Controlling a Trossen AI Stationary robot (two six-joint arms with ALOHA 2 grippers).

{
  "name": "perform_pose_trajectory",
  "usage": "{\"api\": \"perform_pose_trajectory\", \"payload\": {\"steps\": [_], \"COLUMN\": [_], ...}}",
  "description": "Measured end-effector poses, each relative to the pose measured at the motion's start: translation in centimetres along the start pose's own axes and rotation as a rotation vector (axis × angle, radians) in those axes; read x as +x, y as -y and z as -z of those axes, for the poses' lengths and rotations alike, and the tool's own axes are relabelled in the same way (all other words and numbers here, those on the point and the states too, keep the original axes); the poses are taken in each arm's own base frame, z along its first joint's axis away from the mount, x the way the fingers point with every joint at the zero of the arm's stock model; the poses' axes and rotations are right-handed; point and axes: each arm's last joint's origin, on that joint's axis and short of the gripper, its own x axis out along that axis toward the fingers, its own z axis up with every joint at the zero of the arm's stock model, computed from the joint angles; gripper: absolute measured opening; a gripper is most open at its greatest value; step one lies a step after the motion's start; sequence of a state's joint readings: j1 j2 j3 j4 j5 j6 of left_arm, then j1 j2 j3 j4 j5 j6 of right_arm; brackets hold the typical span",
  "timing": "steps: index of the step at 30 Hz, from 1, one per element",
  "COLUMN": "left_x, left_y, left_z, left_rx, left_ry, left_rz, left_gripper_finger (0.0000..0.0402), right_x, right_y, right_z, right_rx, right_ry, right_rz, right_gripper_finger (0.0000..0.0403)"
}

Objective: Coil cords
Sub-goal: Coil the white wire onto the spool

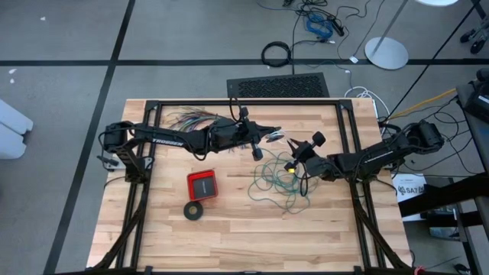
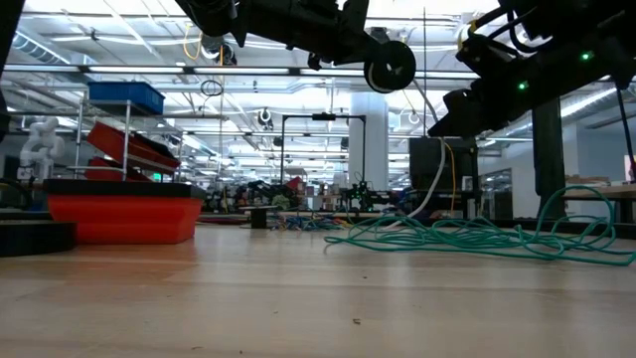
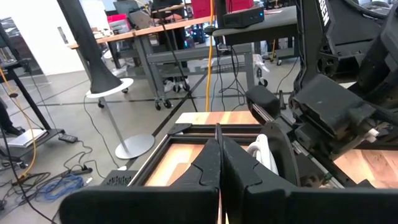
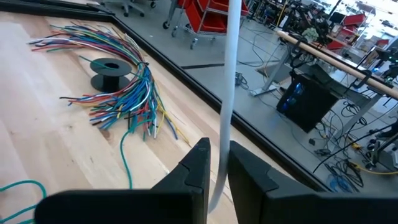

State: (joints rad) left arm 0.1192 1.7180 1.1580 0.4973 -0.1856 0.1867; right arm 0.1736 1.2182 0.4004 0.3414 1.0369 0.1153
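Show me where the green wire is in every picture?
High view: the green wire lies tangled right of table centre, beside the right tool.
Low view: piled at right.
Left wrist view: not in it.
Right wrist view: strands at one edge.
Shared landmark: the many-coloured wire bundle.

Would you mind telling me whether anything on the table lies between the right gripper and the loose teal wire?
Nothing visible does. The right gripper, shut on the white cord, hangs directly over the teal wire tangle. The red box, black tape ring and coloured wire bundle all lie off to the side.
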Motion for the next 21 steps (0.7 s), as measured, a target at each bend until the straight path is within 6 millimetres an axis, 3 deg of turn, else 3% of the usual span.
{"api": "perform_pose_trajectory", "payload": {"steps": [12, 21], "left_x": [0.0, 0.0], "left_y": [-0.1, -0.2], "left_z": [-0.3, -0.9], "left_rx": [-0.027, -0.087], "left_ry": [0.031, 0.094], "left_rz": [-0.006, -0.016], "left_gripper_finger": [0.0000, 0.0000], "right_x": [0.1, 2.4], "right_y": [-0.2, -1.6], "right_z": [0.2, -0.1], "right_rx": [0.076, 0.144], "right_ry": [-0.006, -0.004], "right_rz": [0.001, -0.070], "right_gripper_finger": [0.0005, 0.0002]}}
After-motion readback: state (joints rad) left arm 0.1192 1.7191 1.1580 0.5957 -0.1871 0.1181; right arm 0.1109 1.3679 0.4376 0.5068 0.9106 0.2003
